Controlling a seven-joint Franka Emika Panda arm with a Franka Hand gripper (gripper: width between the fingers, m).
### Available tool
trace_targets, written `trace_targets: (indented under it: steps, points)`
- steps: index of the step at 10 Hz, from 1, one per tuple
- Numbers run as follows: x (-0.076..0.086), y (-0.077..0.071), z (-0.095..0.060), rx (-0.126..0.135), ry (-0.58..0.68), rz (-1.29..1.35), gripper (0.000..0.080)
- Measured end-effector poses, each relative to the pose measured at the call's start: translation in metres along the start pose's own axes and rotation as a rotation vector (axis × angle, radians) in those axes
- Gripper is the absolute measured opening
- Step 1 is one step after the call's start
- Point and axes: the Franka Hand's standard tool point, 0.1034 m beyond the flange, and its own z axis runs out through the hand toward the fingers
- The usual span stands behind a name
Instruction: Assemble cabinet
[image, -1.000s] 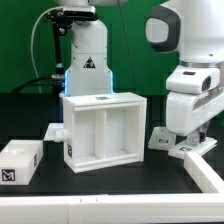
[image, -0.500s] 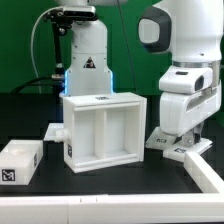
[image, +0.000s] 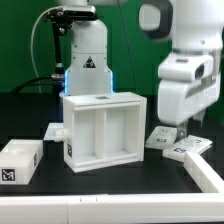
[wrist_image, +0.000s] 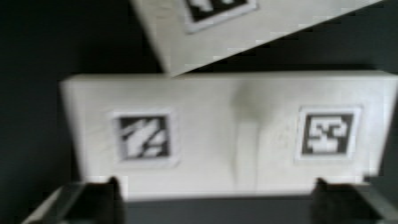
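Observation:
The cabinet (image: 102, 130) is a large white box with an open front and an inner divider, standing at the middle of the black table with a tag on its top. My gripper (image: 178, 128) hangs just off the cabinet on the exterior view's right, above flat white tagged parts (image: 160, 140). In the wrist view my gripper (wrist_image: 214, 205) is open and empty. Its fingertips (wrist_image: 89, 205) straddle the near edge of a white panel with two tags (wrist_image: 228, 130). A second tagged white piece (wrist_image: 231, 25) lies beyond the panel.
A small white tagged block (image: 20, 160) sits at the front on the exterior view's left. A white rail (image: 205, 172) lies at the front right. Another white robot arm (image: 85, 60) rises behind the cabinet. A flat white piece (image: 52, 131) lies beside the cabinet's left wall.
The arm has swung toward the exterior view's left, and the hand now stands closer to the cabinet's right side. The cabinet has not moved, but the flat tagged parts on the right have shifted a little left.

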Motion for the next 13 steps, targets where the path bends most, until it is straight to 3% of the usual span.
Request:
trace_targets:
  steps: [1, 2, 6, 7, 8, 9, 13]
  points:
    - [0.002, 0.002, -0.010, -0.009, 0.003, -0.001, 0.0642]
    - [0.000, -0.001, -0.001, 0.000, -0.001, -0.001, 0.0769]
    - [-0.002, 0.002, -0.001, 0.002, -0.008, 0.004, 0.0798]
    - [-0.002, 0.021, -0.017, 0.001, -0.040, 0.030, 0.0796]
    - [0.008, 0.044, -0.036, -0.008, -0.046, 0.066, 0.0796]
    - [0.019, 0.049, -0.044, -0.013, -0.041, 0.080, 0.0796]
    - [0.015, 0.045, -0.037, -0.009, -0.042, 0.078, 0.0796]
